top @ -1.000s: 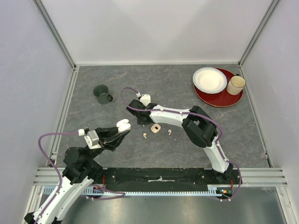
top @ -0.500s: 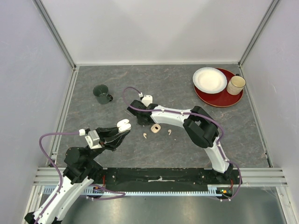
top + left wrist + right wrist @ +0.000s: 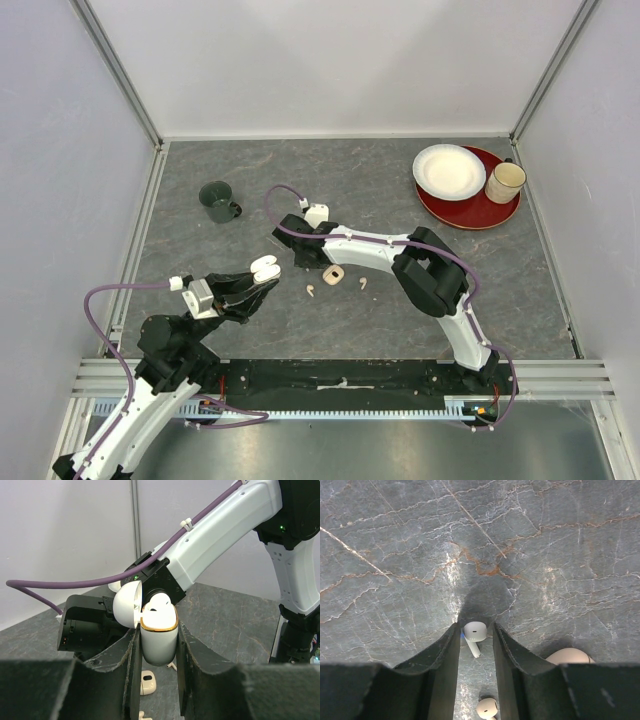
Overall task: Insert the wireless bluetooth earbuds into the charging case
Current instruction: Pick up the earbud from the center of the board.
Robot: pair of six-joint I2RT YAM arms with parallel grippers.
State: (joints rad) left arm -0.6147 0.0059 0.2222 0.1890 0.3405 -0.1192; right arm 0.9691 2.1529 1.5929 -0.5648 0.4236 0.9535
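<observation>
My left gripper (image 3: pixel 258 284) (image 3: pixel 157 632) is shut on a white charging case (image 3: pixel 264 268) (image 3: pixel 159 637) with a gold rim. It holds the case above the table with the lid open and one white earbud (image 3: pixel 159 602) seated inside. My right gripper (image 3: pixel 297 257) (image 3: pixel 476 627) is low over the table, with its fingers narrowly apart around a white earbud (image 3: pixel 474 632). A small gap shows on each side of that earbud. Two beige earbuds (image 3: pixel 311 290) (image 3: pixel 362 284) lie nearby, and one of them shows in the right wrist view (image 3: pixel 487 707).
A beige charging case (image 3: pixel 334 273) (image 3: pixel 570 656) (image 3: pixel 146 682) lies closed just right of my right gripper. A dark green mug (image 3: pixel 218 200) stands at the back left. A red plate (image 3: pixel 495 213) at the back right bears a white bowl (image 3: pixel 449 171) and a cream mug (image 3: pixel 505 182).
My right gripper has shifted slightly to the right and nearer. My left arm and the case have not moved.
</observation>
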